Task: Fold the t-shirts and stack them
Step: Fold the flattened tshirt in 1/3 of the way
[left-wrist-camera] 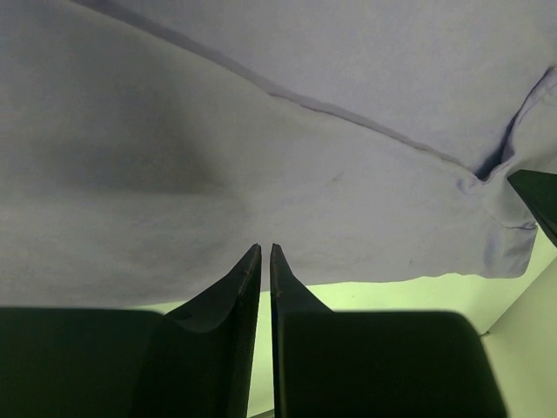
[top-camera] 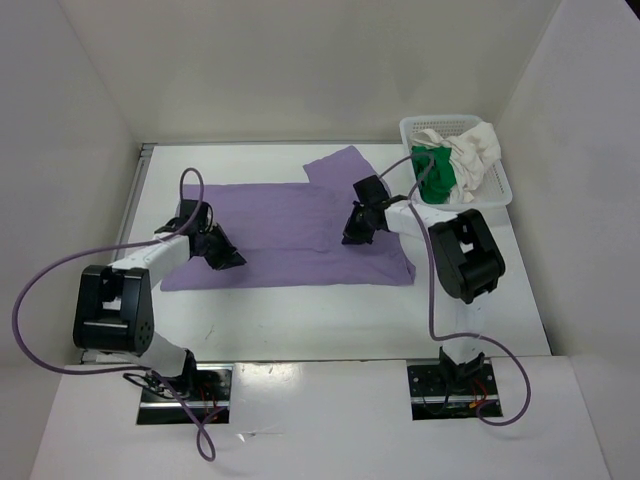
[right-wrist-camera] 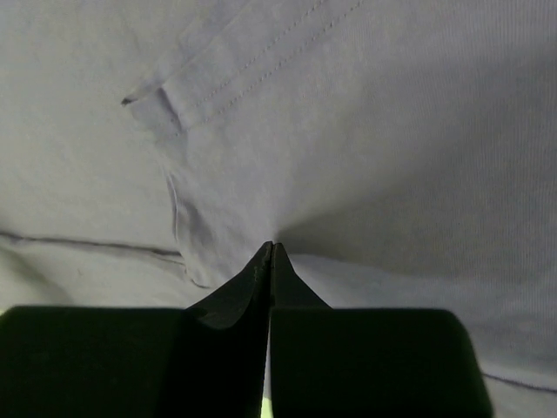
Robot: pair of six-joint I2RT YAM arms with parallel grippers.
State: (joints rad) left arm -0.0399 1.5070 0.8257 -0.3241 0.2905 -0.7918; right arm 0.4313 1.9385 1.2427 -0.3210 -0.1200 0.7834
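Three t-shirts [top-camera: 290, 235], one mesh basket [top-camera: 440, 122], two arms [top-camera: 115, 300]

Across my feed, a white surface [top-camera: 330, 315] evenly and brightly lit, a plain white back wall [top-camera: 320, 60] behind it, slanting white side walls [top-camera: 60, 130] closing me in, soft shadows.

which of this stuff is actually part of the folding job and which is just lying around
Part of the job:
- purple t-shirt, spread on the table, right pincer shut on it
- green t-shirt, crumpled in the basket
- white t-shirt, crumpled beside it

Just lying about:
- white mesh basket holding those two shirts
- purple cable of the right arm
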